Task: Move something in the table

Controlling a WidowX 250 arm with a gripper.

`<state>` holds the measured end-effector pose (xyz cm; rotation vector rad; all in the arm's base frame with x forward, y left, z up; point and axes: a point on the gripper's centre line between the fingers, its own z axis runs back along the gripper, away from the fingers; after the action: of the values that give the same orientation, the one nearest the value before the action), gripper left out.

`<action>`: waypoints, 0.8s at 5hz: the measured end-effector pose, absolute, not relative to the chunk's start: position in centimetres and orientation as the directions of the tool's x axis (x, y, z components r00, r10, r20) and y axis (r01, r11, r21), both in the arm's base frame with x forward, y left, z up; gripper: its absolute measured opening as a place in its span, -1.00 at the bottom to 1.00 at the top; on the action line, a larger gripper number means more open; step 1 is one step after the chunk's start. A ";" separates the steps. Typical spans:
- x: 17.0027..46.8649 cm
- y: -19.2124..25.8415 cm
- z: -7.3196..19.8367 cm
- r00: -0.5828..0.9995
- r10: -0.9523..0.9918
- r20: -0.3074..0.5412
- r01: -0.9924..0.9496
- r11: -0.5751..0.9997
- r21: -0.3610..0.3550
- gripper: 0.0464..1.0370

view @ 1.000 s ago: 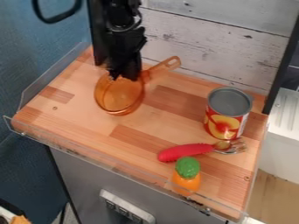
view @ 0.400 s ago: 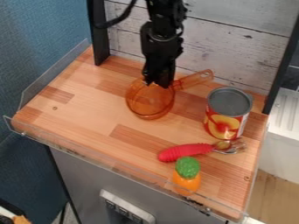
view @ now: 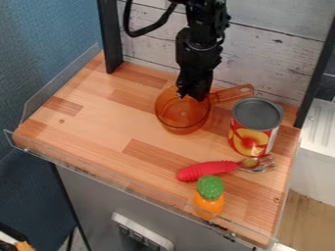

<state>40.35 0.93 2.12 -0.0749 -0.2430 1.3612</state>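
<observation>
White wooden boards (view: 281, 54) stood behind the table (view: 98, 117) in the camera view, and a blue wall (view: 46, 44) was at the left. The black gripper (view: 192, 97) hung a little above the middle of the frame, at the back rim of the orange see-through pan (view: 183, 117). I could not tell whether its jaws were apart or clamped on this rim. The pan was upright near the centre, its handle (view: 232, 93) toward the upper right, close to the can (view: 257, 128). If the pan went further right, the handle or the wall could push the can and perhaps tip it. A weak hold on the smooth rim could also let the pan turn or slip. Lower right lay the red-handled utensil (view: 208, 170) beside the green and orange toy (view: 209, 195); a move toward them could knock both.
</observation>
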 end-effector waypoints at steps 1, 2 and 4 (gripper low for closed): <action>40.8 -0.2 1.8 0.203 0.973 0.113 -0.957 0.222 -0.189 -0.94; 40.8 -1.2 1.8 0.214 0.968 0.128 -0.954 0.236 -0.186 -0.89; 40.5 -1.3 1.4 0.182 0.974 0.131 -0.961 0.204 -0.185 0.04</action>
<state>40.51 -1.33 1.43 -0.0652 -0.2391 1.3673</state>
